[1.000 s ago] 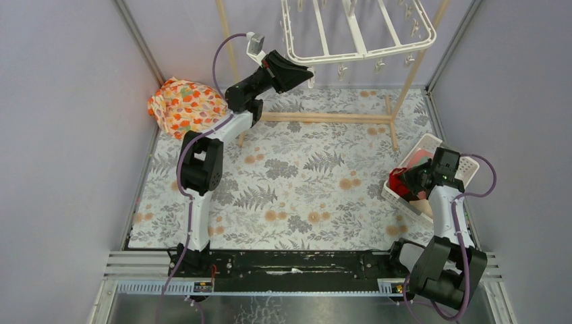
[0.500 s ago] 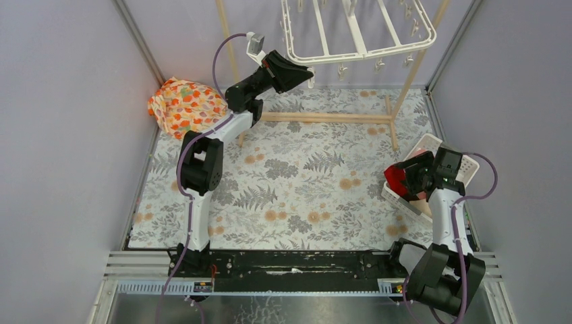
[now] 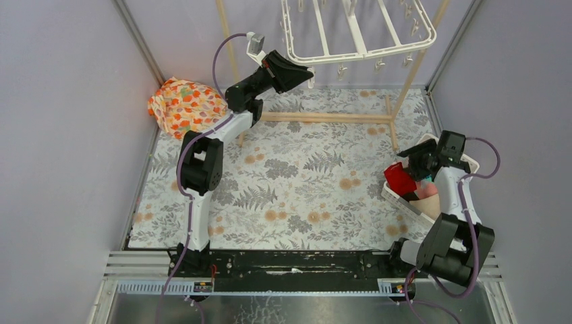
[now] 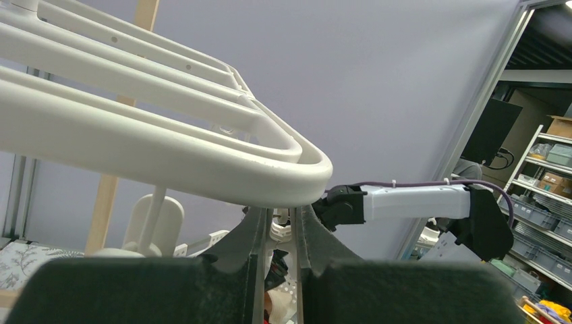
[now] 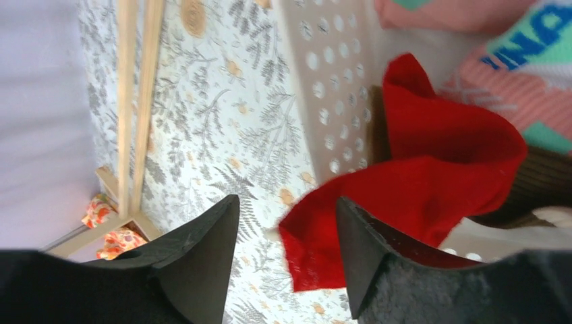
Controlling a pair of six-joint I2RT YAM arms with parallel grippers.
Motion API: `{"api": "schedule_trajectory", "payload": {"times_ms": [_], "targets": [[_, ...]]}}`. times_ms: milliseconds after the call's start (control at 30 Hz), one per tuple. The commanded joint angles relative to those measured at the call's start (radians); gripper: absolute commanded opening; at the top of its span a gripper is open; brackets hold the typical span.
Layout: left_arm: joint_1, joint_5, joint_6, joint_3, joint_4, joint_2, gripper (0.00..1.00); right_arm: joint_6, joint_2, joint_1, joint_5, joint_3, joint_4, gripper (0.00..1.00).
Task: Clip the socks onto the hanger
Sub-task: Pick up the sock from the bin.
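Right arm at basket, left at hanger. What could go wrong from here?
1. Red sock droops over the basket wall, right fingers open, not gripping it: a grab may catch only an edge or pull it onto the mat.
2. Left fingers are shut under the hanger rim: a nudge could swing it.

The hanger is hanging at the back, above the stand. The bundle is lying back left. The basket is sitting at the right edge, holding the socks, with one draping over its left wall. The left gripper is reaching under the hanger's near-left corner.
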Motion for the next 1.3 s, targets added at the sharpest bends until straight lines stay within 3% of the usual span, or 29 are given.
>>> {"api": "schedule_trajectory", "payload": {"times_ms": [0,100,167,333,500,600,833,1067,1267], "targets": [[0.007,0.016,0.017,0.02,0.015,0.0,0.0,-0.039,0.052,-0.003,-0.046,0.128,-0.026,0.54],[0.007,0.018,0.02,0.019,0.014,-0.002,0.0,-0.04,0.039,-0.002,-0.042,0.131,-0.025,0.43],[0.007,0.016,0.02,0.017,0.013,-0.002,0.0,-0.046,0.039,-0.003,-0.036,0.124,-0.033,0.42],[0.008,0.016,0.018,0.018,0.014,-0.001,0.0,-0.042,0.033,-0.003,-0.079,0.092,-0.052,0.56],[0.007,0.015,0.016,0.019,0.014,-0.002,0.0,0.028,0.006,-0.011,-0.129,0.07,-0.049,0.78],[0.008,0.013,0.014,0.019,0.018,-0.004,0.0,0.079,0.011,-0.031,-0.188,0.047,-0.043,0.8],[0.011,0.014,0.014,0.019,0.017,-0.011,0.0,0.083,0.027,-0.037,-0.196,0.022,-0.062,0.68],[0.014,0.015,0.015,0.019,0.018,-0.015,0.0,0.099,0.061,-0.044,-0.199,0.012,-0.052,0.65],[0.019,0.014,0.015,0.017,0.021,-0.016,0.0,0.08,0.101,-0.068,-0.203,0.042,-0.086,0.46]]}}
